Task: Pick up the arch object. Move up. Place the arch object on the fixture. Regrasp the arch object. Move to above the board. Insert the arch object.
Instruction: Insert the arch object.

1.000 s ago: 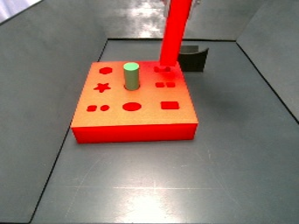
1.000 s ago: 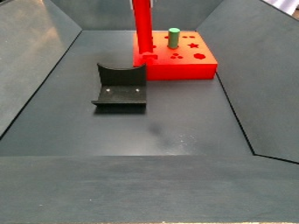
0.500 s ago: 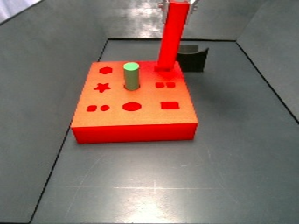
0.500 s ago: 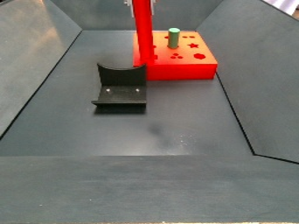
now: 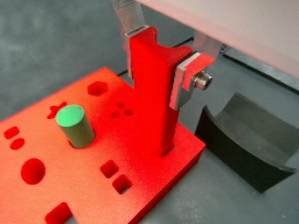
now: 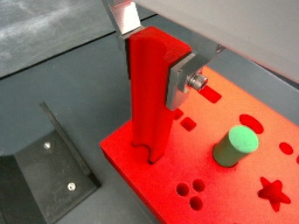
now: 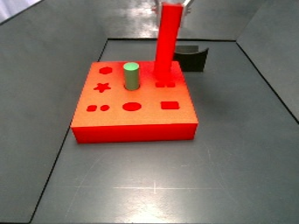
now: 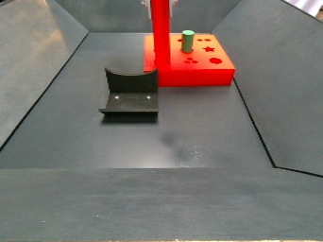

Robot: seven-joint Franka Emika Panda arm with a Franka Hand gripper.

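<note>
Now | claw [image 5: 156,52] clamps arch object [image 5: 155,96] | upright on board [image 5: 163,179]

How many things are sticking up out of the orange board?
2. The green peg stands in a hole of the board. The arch object, held upright by the gripper, stands beside it, its lower end in the board's edge hole. None seems hidden.
</note>
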